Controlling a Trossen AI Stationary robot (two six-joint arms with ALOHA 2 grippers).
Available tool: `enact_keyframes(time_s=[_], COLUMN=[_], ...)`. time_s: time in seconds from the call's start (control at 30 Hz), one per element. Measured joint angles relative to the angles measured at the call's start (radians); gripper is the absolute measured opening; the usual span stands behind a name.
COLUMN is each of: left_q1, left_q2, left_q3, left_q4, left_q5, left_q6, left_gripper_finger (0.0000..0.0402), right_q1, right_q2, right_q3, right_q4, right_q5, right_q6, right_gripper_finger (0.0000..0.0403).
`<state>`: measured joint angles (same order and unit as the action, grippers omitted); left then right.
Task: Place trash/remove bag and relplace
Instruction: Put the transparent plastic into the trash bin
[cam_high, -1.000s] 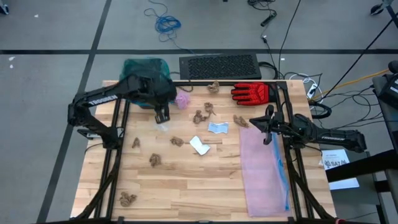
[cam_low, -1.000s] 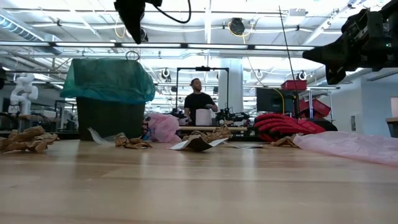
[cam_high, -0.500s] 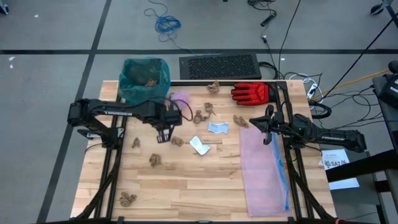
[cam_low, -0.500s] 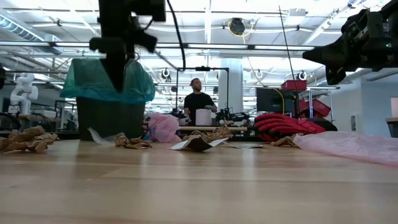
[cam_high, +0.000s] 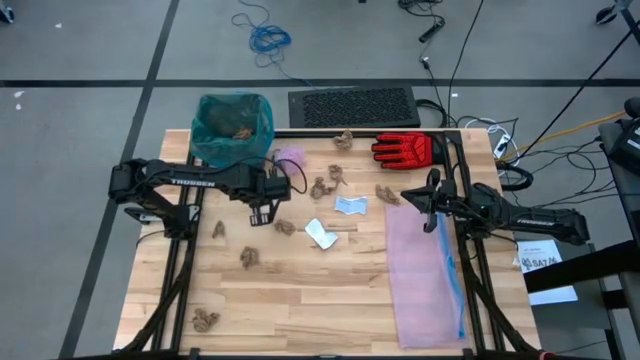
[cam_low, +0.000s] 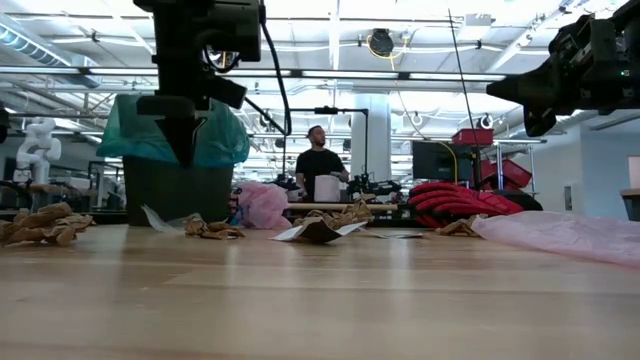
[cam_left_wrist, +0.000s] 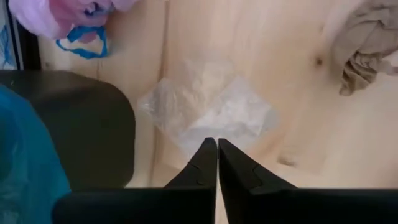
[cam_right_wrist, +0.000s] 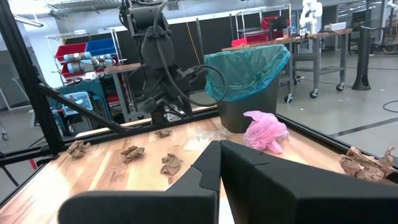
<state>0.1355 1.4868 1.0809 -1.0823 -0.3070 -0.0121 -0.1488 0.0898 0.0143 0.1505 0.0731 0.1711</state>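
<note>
The black bin lined with the teal-green bag (cam_high: 232, 124) (cam_low: 176, 132) (cam_right_wrist: 247, 70) stands at the table's far left corner, with brown scraps inside. Brown paper wads (cam_high: 285, 227) (cam_high: 249, 257), a white piece (cam_high: 321, 234), a pale blue piece (cam_high: 350, 205) and a purple wad (cam_high: 291, 159) (cam_right_wrist: 266, 131) lie scattered on the table. My left gripper (cam_high: 258, 214) (cam_low: 185, 152) (cam_left_wrist: 217, 144) is shut and hangs above a clear plastic scrap (cam_left_wrist: 210, 111) just in front of the bin, touching nothing. My right gripper (cam_high: 431, 208) (cam_right_wrist: 219, 147) is shut and waits raised over the table's right side.
The pale pink bag with a blue strip (cam_high: 424, 272) lies flat along the table's right side. A red glove (cam_high: 403, 150) sits at the far edge, with a black mat (cam_high: 353, 106) beyond it. One more brown wad (cam_high: 206, 320) lies near the near-left corner. A person (cam_low: 320, 165) stands behind the table.
My left gripper has come down a good way, so that it now hangs low in front of the bin. The arm no longer covers the bin's opening. Nothing on the table has moved.
</note>
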Motion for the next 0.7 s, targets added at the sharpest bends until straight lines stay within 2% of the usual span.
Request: enact_keyframes(time_s=[0.23,0.4,0.53,0.7], left_q1=[0.0,-0.001,-0.007,-0.007], left_q2=[0.0,-0.001,-0.001,-0.001], left_q3=[-0.004,-0.073,-0.149,-0.187], left_q4=[0.005,0.058,0.155,0.25], left_q5=[0.009,0.091,0.109,0.124], left_q6=[0.052,0.069,0.046,-0.002], left_gripper_finger=[0.0088,0.0135,0.0155,0.0162], right_q1=[0.0,0.0,0.0,0.0], right_q2=[0.0,0.0,0.0,0.0], right_q3=[0.0,0.0,0.0,0.0], right_q4=[0.0,-0.001,-0.001,-0.001], right_q5=[0.0,0.0,0.0,0.0], right_q6=[0.0,0.0,0.0,0.0], right_gripper_finger=[0.0,0.0,0.0,0.0])
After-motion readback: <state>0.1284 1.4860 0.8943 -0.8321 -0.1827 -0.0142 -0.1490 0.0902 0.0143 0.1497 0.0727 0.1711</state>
